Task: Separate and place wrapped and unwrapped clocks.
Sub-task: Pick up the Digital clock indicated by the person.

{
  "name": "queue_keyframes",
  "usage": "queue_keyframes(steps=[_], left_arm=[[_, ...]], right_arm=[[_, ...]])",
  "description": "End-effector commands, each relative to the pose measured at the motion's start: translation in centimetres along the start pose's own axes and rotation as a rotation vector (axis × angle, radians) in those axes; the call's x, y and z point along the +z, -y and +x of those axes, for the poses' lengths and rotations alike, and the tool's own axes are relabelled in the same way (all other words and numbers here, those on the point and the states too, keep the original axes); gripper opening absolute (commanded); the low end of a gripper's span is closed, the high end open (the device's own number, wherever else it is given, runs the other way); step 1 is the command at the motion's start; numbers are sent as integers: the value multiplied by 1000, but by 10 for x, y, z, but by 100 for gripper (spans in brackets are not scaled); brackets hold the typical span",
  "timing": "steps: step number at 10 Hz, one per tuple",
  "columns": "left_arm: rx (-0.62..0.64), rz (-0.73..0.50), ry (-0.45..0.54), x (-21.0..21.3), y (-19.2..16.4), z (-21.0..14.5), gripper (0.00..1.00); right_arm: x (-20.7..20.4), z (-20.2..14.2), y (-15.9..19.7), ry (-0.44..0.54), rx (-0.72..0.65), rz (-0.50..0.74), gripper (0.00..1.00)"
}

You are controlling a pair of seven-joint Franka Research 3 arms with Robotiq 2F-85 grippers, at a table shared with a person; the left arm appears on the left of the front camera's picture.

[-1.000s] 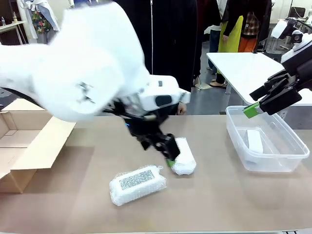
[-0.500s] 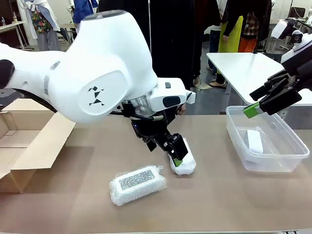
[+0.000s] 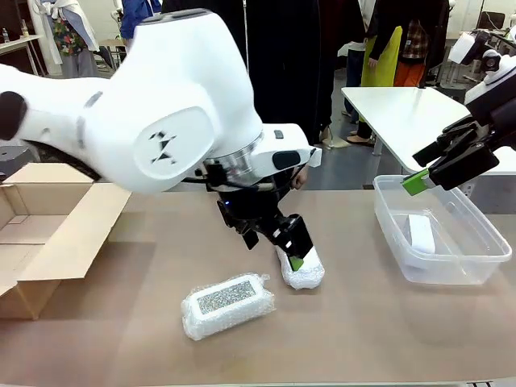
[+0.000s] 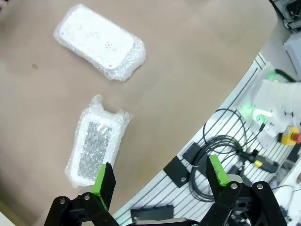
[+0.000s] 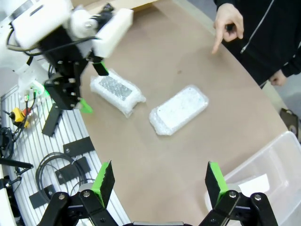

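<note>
Two bubble-wrapped clocks lie on the brown table: one with a grey speckled panel (image 3: 226,305) (image 4: 96,146) (image 5: 116,94), and a plain white one (image 3: 305,272) (image 4: 99,41) (image 5: 179,109) to its right. My left gripper (image 3: 286,246) (image 4: 160,176) (image 5: 75,89) hangs open above them, holding nothing; in the front view its fingertips overlap the plain bundle. A smooth white unwrapped clock (image 3: 421,234) (image 5: 249,184) lies in the clear bin (image 3: 387,211). Above that bin's near-left corner my right gripper (image 3: 419,168) (image 5: 158,181) stands open and empty.
An open cardboard box (image 3: 48,226) sits at the table's left end. A person in black stands at the far side, one hand (image 5: 228,26) pointing down at the table. Cables and brackets (image 4: 221,155) lie beyond the table's near edge.
My left arm has swung a little to the right and its wrist has turned, bringing the gripper over the plain bundle. The right arm and the clocks have stayed put.
</note>
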State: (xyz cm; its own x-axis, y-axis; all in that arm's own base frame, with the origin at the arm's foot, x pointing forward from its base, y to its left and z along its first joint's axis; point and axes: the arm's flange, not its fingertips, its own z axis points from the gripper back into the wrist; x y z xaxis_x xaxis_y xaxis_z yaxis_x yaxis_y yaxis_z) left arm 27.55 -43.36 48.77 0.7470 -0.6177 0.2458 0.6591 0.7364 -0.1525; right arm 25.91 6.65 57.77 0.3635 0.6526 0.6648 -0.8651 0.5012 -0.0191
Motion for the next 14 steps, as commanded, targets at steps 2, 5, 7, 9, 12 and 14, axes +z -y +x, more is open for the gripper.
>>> queue_keyframes(steps=[2, 5, 7, 9, 12, 14], left_arm=[[232, -1, -170, -36, 8, 95, 100], [424, 46, -201, -82, 20, 148, 100], [515, 105, -186, -106, 21, 159, 100], [597, 138, -155, -119, 14, 151, 100], [674, 161, -106, -123, -14, 143, 100], [732, 192, -100, -136, -38, 143, 100]], right_arm=[[-2, 1, 0, 13, -12, 29, 100], [-2, 1, 0, 13, -12, 29, 100], [-2, 1, 0, 13, -12, 29, 100], [-2, 1, 0, 13, -12, 29, 100], [-2, 1, 0, 13, -12, 29, 100], [-2, 1, 0, 13, -12, 29, 100]])
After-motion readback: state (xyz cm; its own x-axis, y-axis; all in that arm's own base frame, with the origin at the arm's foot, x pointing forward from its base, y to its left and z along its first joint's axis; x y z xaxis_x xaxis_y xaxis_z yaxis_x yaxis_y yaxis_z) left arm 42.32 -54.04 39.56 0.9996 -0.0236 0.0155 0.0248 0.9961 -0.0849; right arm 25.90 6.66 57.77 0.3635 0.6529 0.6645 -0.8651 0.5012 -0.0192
